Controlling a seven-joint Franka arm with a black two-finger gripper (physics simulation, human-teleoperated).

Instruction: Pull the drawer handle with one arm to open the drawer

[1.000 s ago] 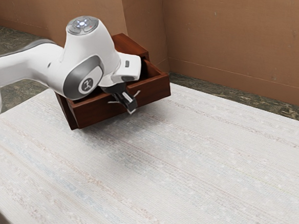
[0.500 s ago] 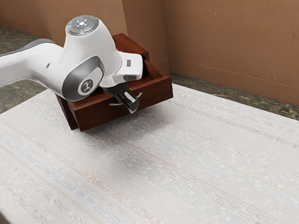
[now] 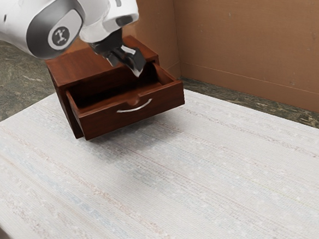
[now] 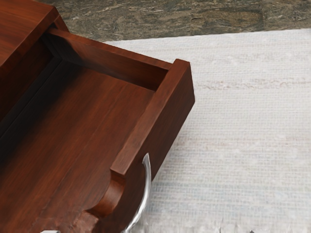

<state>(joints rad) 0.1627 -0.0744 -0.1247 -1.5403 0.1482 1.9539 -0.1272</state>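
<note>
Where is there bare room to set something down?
The table is bare in front of the handle and toward the exterior view's right; the drawer looks empty too. Crowded at the cabinet's front, where the pincer hangs.

pale woven tabletop (image 3: 210, 172) borders mottled stone floor (image 3: 11, 87) below brown walls (image 3: 253, 33).

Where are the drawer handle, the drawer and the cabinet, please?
drawer handle (image 3: 134, 109), exterior view, middle of the silver bar.
drawer (image 4: 73, 145), wrist view, its inside floor.
cabinet (image 3: 83, 68), exterior view, its top.
</note>
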